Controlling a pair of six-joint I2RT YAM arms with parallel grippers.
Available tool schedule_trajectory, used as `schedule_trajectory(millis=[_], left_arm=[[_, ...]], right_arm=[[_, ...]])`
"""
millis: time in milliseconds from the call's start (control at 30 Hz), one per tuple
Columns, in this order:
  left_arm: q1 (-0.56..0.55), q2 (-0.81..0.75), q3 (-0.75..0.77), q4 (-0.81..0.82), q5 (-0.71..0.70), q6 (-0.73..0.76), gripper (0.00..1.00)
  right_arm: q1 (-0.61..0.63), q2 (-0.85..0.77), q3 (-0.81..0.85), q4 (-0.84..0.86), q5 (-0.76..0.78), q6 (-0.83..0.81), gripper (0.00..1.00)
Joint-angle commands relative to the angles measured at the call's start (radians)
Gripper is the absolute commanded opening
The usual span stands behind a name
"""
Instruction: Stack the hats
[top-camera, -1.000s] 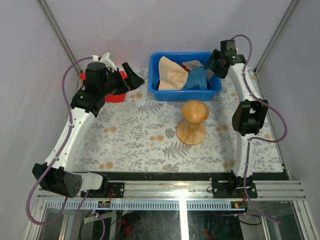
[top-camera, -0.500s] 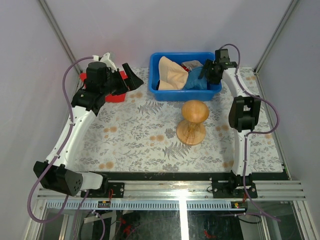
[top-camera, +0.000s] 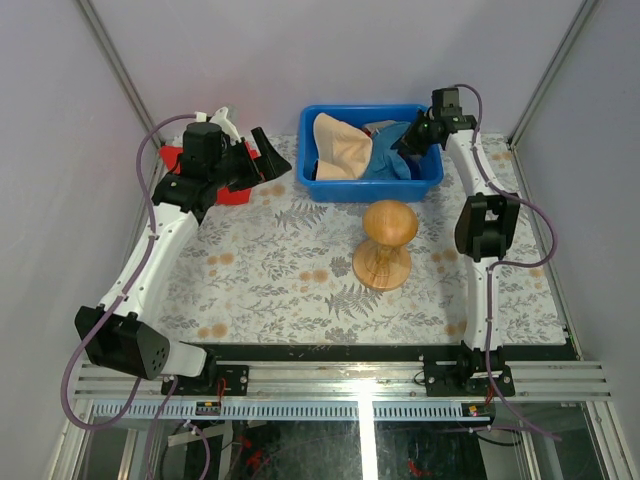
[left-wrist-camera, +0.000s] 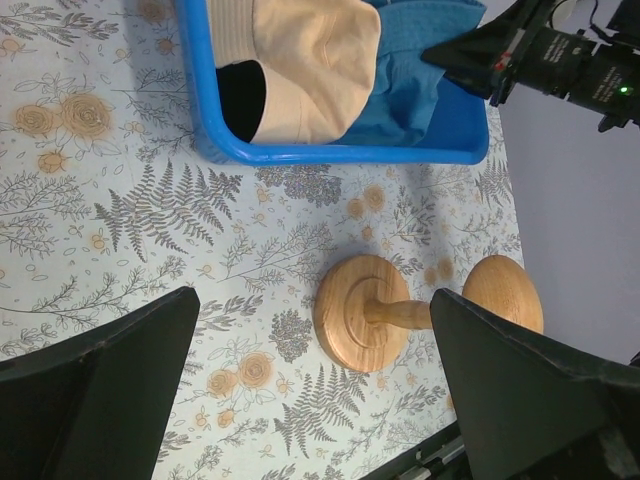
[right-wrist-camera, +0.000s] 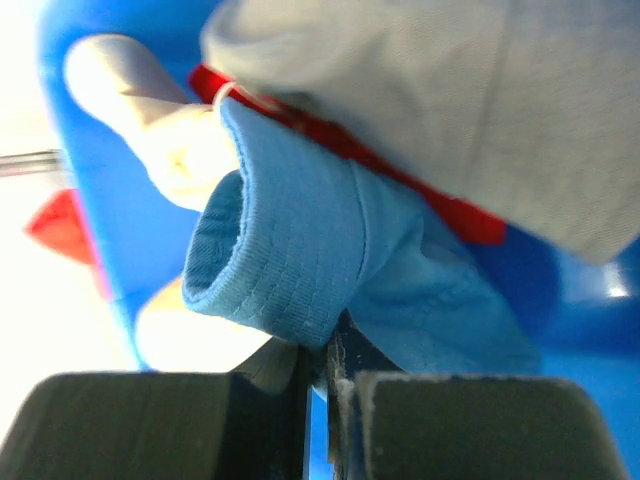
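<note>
A blue bin (top-camera: 432, 172) at the back of the table holds the hats. The peach-beige hat (top-camera: 338, 150) lies on the left, the blue hat (top-camera: 385, 165) on the right, and a bit of grey hat (top-camera: 383, 127) shows behind. My right gripper (top-camera: 408, 140) reaches into the bin and is shut on the blue hat's (right-wrist-camera: 300, 250) folded brim. In the right wrist view the grey-khaki hat (right-wrist-camera: 450, 90) and a strip of red hat (right-wrist-camera: 455, 212) lie just beyond it. My left gripper (left-wrist-camera: 312, 300) hangs open and empty above the mat, left of the bin.
A mushroom-shaped wooden stand (top-camera: 385, 245) stands on the floral mat just in front of the bin. A red object (top-camera: 232, 196) lies partly hidden under my left arm at the back left. Walls close in on both sides.
My right gripper has dipped into the bin and shut on the blue hat's brim. The left arm has shifted slightly, still open.
</note>
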Motion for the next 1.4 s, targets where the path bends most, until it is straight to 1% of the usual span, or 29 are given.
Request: schedule_trajectory(millis=[0,67,133,233,300,333,400,433,467,533,600,633,667,733,867,967,1067,1200,1367], left_arm=[[0.007,-0.004,0.026,0.043,0.023,-0.008,1.00],[0.006,-0.013,0.015,0.041,0.024,-0.006,1.00],[0.009,-0.023,0.008,0.033,0.018,0.000,1.00],[0.009,-0.036,0.006,0.014,0.006,0.012,1.00],[0.010,-0.044,0.006,0.005,-0.001,0.018,1.00],[0.010,-0.048,0.006,0.001,-0.003,0.020,1.00],[0.010,-0.052,0.002,0.000,-0.005,0.019,1.00],[0.010,-0.054,0.000,0.000,-0.002,0.018,1.00],[0.010,-0.055,-0.001,0.000,0.001,0.017,1.00],[0.010,-0.053,0.000,-0.001,0.004,0.016,1.00],[0.010,-0.052,0.002,-0.004,0.007,0.016,1.00],[0.010,-0.050,0.005,-0.007,0.009,0.015,1.00],[0.010,-0.049,0.006,-0.008,0.011,0.015,1.00],[0.010,-0.046,0.010,-0.010,0.014,0.015,1.00],[0.010,-0.041,0.005,-0.010,0.030,0.007,1.00],[0.011,-0.044,-0.012,-0.004,0.036,0.001,1.00],[0.011,-0.054,-0.034,0.011,0.045,-0.009,1.00],[0.010,-0.064,-0.055,0.019,0.054,-0.017,1.00],[0.011,-0.075,-0.071,0.028,0.055,-0.023,1.00]], right_arm=[[-0.031,-0.110,-0.006,0.147,-0.247,0.354,0.00],[-0.045,-0.116,-0.039,0.221,-0.304,0.487,0.00],[-0.056,-0.113,-0.054,0.267,-0.341,0.596,0.00],[-0.060,-0.128,-0.117,0.387,-0.397,0.750,0.00],[-0.060,-0.140,-0.147,0.456,-0.401,0.818,0.00],[-0.061,-0.135,-0.137,0.457,-0.390,0.825,0.01],[-0.065,-0.095,-0.065,0.436,-0.369,0.799,0.09],[-0.069,-0.064,-0.013,0.426,-0.352,0.783,0.15],[-0.071,-0.036,0.032,0.449,-0.339,0.774,0.23],[-0.079,0.029,0.109,0.562,-0.324,0.808,0.32],[-0.089,0.096,0.191,0.687,-0.324,0.859,0.35],[-0.093,0.124,0.238,0.693,-0.321,0.864,0.39],[-0.100,0.144,0.275,0.676,-0.321,0.851,0.45],[-0.110,0.124,0.259,0.621,-0.328,0.774,0.63],[-0.117,-0.064,0.039,0.470,-0.310,0.504,0.71],[-0.117,-0.177,-0.032,0.283,-0.182,0.258,0.73],[-0.119,-0.254,-0.092,0.140,-0.055,0.090,0.73],[-0.117,-0.308,-0.146,0.013,0.082,-0.051,0.72],[-0.107,-0.341,-0.196,-0.080,0.159,-0.139,0.68]])
